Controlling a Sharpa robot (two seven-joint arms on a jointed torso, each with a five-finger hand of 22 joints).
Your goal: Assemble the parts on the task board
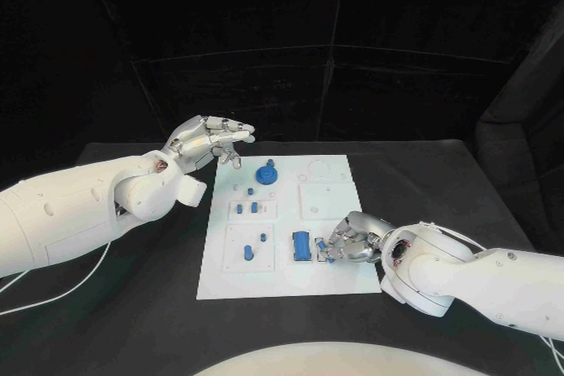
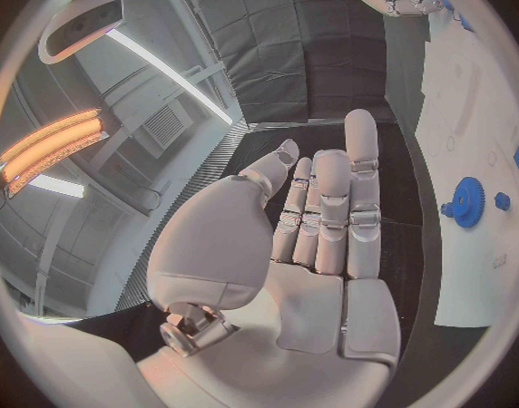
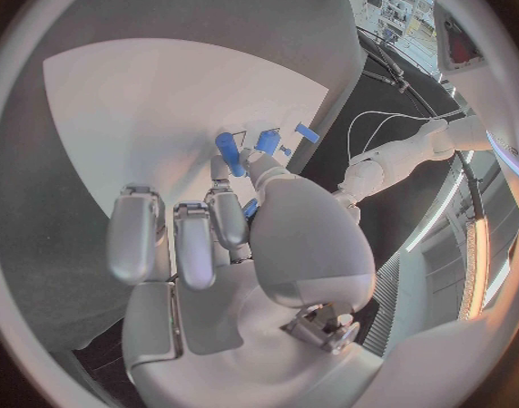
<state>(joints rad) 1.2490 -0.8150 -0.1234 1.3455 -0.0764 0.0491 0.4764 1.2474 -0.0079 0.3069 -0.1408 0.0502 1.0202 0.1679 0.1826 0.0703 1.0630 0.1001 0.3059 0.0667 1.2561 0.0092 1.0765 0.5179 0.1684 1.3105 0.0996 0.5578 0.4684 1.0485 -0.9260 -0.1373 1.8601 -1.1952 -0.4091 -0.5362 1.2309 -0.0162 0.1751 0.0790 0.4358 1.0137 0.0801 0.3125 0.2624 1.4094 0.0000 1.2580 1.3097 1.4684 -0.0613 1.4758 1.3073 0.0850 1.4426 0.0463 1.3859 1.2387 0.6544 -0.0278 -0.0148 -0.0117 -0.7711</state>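
- Working at the near right part of the white rectangular task board [image 1: 288,229], your right silver many-fingered hand [image 1: 353,239] is curling its fingers down over the board beside a blue rectangular block part [image 1: 302,245]; in the right wrist view a small blue piece [image 3: 230,153] is showing just beyond the fingertips, but you cannot tell from these pictures whether the hand is actually gripping it or only touching it.
- Your left silver many-fingered hand [image 1: 212,141] is hovering off the far left corner of the task board, over the black table [image 1: 141,311], its fingers lying mostly straight and close together and holding nothing.
- Sitting on the far part of the board, near your left hand, is a round blue gear-like part [image 1: 266,175], looking already placed.
- Lying in the board's left column, between the gear and the near edge, are several small blue peg-like parts [image 1: 248,206] and one longer blue peg [image 1: 248,252]; whether they are seated or just resting you cannot tell.
- The pale square recesses on the board's far right side are looking unfilled, so you are judging the assembly as partly along, with the right-side piece now in hand and more places left.
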